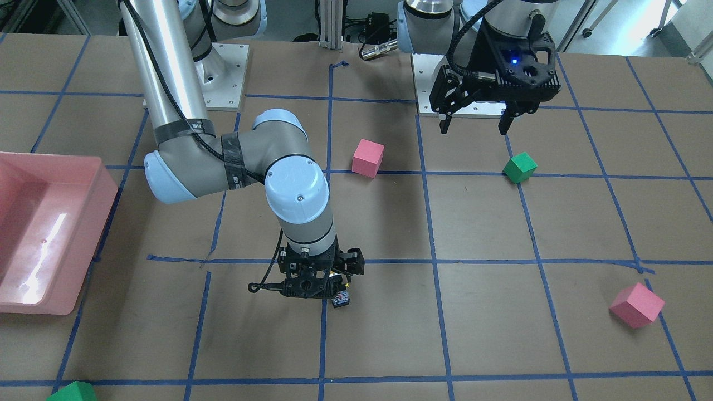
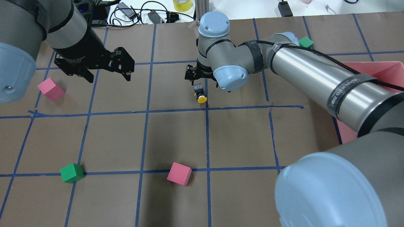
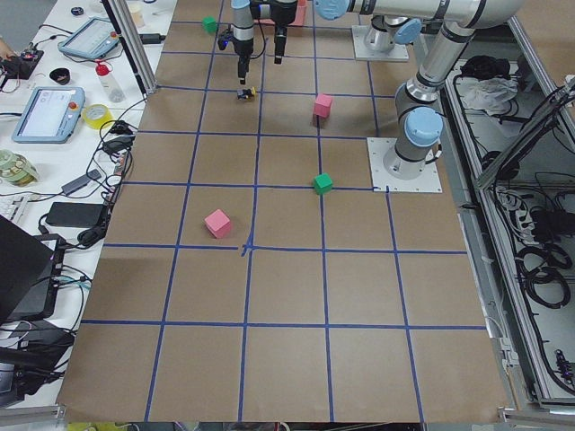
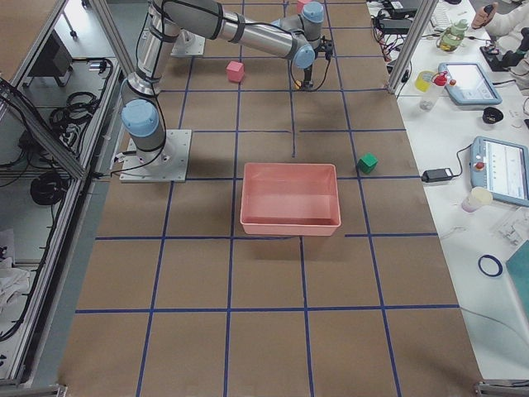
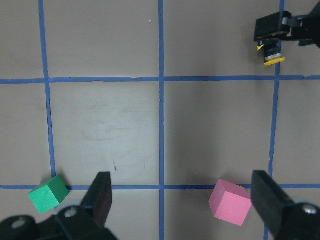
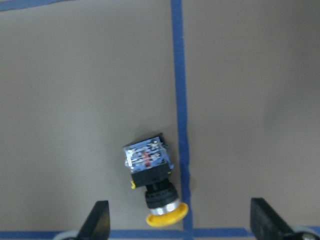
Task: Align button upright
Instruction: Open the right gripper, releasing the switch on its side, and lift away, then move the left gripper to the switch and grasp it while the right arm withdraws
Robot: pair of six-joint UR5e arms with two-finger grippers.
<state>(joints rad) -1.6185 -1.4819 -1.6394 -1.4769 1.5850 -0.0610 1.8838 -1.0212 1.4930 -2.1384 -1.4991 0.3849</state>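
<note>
The button (image 6: 150,175) lies on its side on the tabletop (image 2: 176,138), just beside a blue tape line (image 6: 179,75), with its yellow cap towards the robot and its terminal end facing away. The right pincer (image 2: 203,81) hangs directly over it with its jaws spread wide and empty, so the step in hand looks like the descent to grasp. To do it well, the pincer should first shift sideways, because in the wrist view the button sits off centre, nearer one finger than the other. It should then come down so the pads meet the flat sides of the black body, not the round cap or the terminals. The closing line already runs roughly across the button's long axis, so little wrist turn seems needed. Once it is gripped and lifted, the wrist would have to tip the cap upward. The terminal end is a narrow base, so the release should be low and gentle, or the button is likely to topple. The right arm reaches far out, forearm extended and wrist bent straight down. The left pincer (image 1: 473,125) hangs high near its base, also wide and empty, well apart from the button.
</note>
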